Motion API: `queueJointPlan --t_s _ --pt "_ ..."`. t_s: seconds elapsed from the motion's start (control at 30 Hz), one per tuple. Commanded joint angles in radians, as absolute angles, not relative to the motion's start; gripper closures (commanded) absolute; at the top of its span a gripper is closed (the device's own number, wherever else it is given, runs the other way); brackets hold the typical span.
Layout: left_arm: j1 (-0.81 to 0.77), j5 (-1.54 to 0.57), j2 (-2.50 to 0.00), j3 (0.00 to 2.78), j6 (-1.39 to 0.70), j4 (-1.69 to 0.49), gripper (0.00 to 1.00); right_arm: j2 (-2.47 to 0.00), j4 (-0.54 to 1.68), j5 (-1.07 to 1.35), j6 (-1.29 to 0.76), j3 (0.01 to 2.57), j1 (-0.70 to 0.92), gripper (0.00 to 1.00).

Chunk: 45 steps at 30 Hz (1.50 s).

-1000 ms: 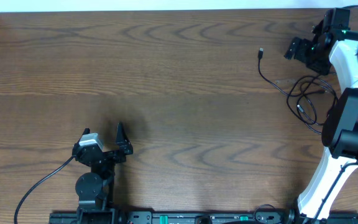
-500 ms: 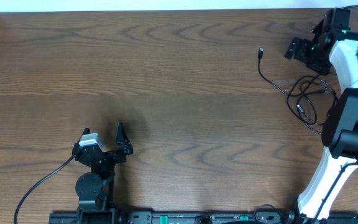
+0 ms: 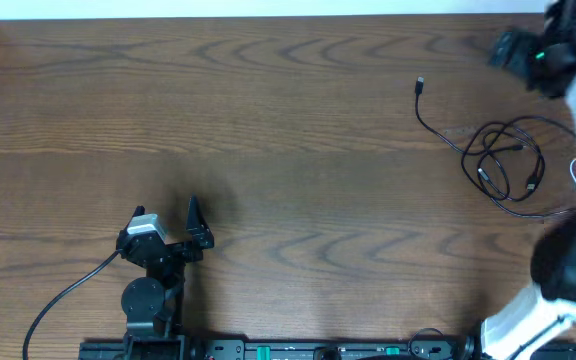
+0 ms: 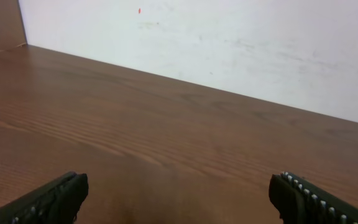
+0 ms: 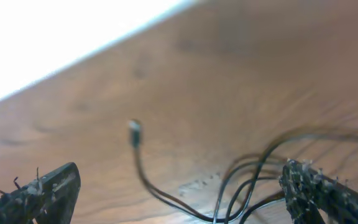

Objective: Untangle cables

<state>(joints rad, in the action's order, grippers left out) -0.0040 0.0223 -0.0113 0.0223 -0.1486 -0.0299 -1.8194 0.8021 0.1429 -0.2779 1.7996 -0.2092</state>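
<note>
Across the brown wood-grain tabletop [image 3: 268,130], the left end effector [image 4: 179,196] sits at the front edge, spread wide and empty, well apart from the work. The right end effector [image 5: 179,186], equally wide and empty, hangs near the thin black looped cable [image 3: 503,160] by the right edge. Pinching several crossed strands together could tighten the tangle, and dragging might snag its small plug end [image 3: 420,84].

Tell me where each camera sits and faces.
Overhead: above, looking down on the brown wooden table; left gripper and right arm show.
Left wrist: behind the left gripper, facing across the table to a white wall; fingertips show.
Right wrist: behind the right gripper, facing the thin black cable; fingertips show.
Overhead and right wrist share that cable.
</note>
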Motion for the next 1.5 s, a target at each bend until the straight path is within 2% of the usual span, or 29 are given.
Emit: queueJointPlan --t_s 0.0,0.43,0.7,0.9,0.97,1.13,1.47 --pt "-0.008 0.018 -0.012 0.004 -0.128 -0.074 0.02 -1.646 0.804 0.149 -0.284 1.81 -0.21 0.01" --pt "-0.008 0.018 -0.012 0.004 -0.128 -0.074 0.02 -1.042 0.808 0.149 -0.284 1.705 -0.208 0.01" --pt "-0.008 0.018 -0.012 0.004 -0.128 -0.074 0.02 -0.774 0.912 0.149 -0.284 1.704 -0.208 0.01" --pt "-0.008 0.018 -0.012 0.004 -0.128 -0.074 0.02 -0.67 1.268 0.149 -0.283 1.689 -0.208 0.01" --pt "-0.008 0.019 -0.012 0.004 -0.128 -0.073 0.02 -0.628 1.304 0.149 -0.284 1.63 -0.208 0.01" --pt "-0.008 0.018 -0.012 0.004 -0.128 -0.074 0.02 -0.485 1.103 0.149 -0.284 1.359 -0.208 0.01" --pt "-0.008 0.018 -0.013 0.004 -0.128 -0.073 0.02 -0.274 0.356 0.149 -0.284 0.745 -0.208 0.01"
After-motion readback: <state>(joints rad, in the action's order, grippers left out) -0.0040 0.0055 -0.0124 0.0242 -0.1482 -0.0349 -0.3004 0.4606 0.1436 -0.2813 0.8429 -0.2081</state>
